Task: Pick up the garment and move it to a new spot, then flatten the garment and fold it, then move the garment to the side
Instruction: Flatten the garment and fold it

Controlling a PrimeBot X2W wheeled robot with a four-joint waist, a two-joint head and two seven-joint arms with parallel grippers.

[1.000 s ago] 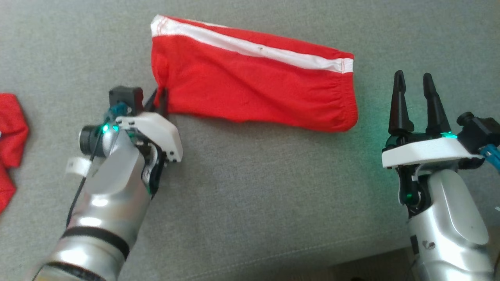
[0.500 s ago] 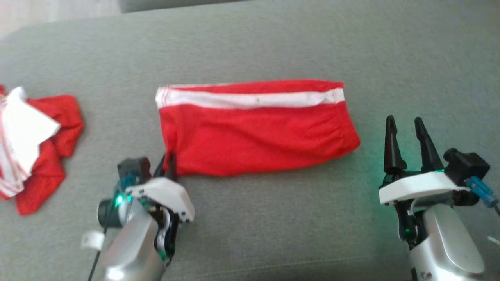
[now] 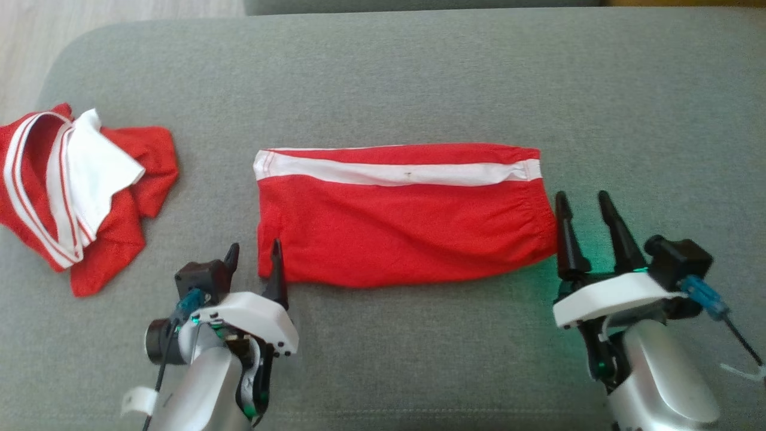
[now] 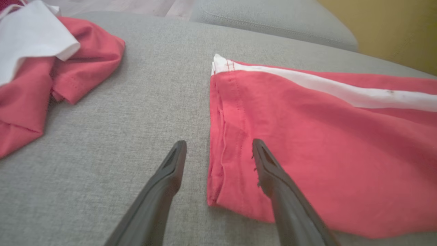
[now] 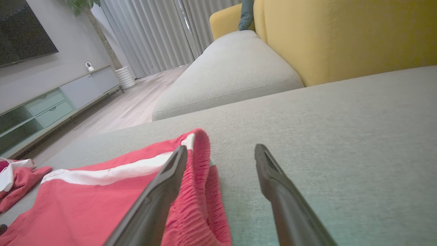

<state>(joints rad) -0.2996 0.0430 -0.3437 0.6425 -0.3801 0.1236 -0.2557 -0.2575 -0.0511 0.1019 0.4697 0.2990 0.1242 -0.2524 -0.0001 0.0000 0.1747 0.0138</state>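
One red garment (image 3: 401, 233) lies flat, folded to a long band, in the middle of the grey cushion (image 3: 419, 72). Its white stripe (image 3: 395, 173) runs along the far edge and its gathered waistband (image 3: 535, 227) is at the robot's right end. Lying this squarely, it looks to me flattened and folded, so what remains is probably the move to the side. The left gripper (image 3: 254, 250) sits at the near left corner with its jaws spread and nothing pinched. In the left wrist view one finger lies over the hem and the other over bare cushion, straddling the edge (whether it touches the cloth I cannot tell), and that stance would suit a pinch on the corner. The right gripper (image 3: 581, 200) is likewise spread and empty, just beside the waistband end, with one finger over the bunched elastic and the other over cushion. Grips at opposite ends would likely keep the fold from falling open. A second garment (image 3: 78, 197), crumpled red and white, lies well apart at the left end.
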